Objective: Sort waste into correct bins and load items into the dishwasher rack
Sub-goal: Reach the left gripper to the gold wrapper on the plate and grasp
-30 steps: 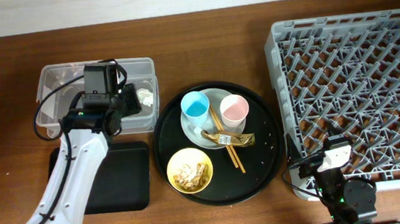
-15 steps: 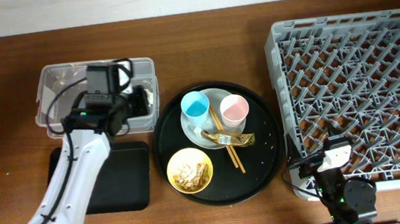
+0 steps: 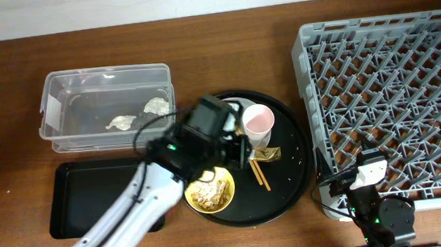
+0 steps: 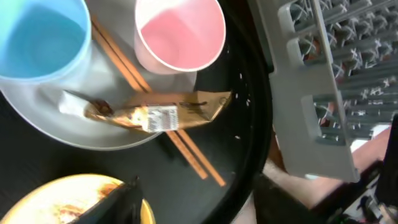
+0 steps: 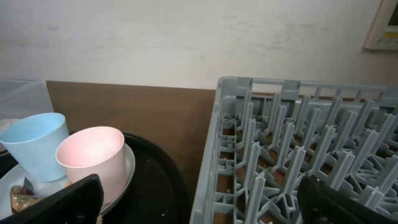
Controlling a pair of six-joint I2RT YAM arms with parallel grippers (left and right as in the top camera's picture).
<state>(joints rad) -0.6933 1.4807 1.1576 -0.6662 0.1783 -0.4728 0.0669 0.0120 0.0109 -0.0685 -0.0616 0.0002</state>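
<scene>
My left gripper (image 3: 236, 148) hangs open and empty over the round black tray, above the gold foil wrapper (image 4: 157, 114) that lies across the pale plate (image 4: 118, 140) and the wooden chopsticks (image 4: 189, 159). The left gripper (image 4: 199, 208) shows one finger (image 4: 122, 200) over the rim of the yellow bowl (image 4: 59, 200), which holds food scraps (image 3: 209, 193). The blue cup (image 4: 37, 34) and pink cup (image 4: 179, 34) stand upright on the plate. Two tissue wads (image 3: 121, 122) lie in the clear tub (image 3: 54, 97). My right gripper (image 5: 199, 211) is open beside the grey dishwasher rack (image 3: 397, 98).
The shallow black tray (image 3: 90, 202) lies in front of the clear tub. The round black tray (image 3: 295, 177) sits between the bins and the rack, close to the rack's left wall. My left arm hides the blue cup in the overhead view.
My left arm has swung right, from above the clear tub to over the round tray. A second tissue wad now shows in the tub. The right arm has not moved.
</scene>
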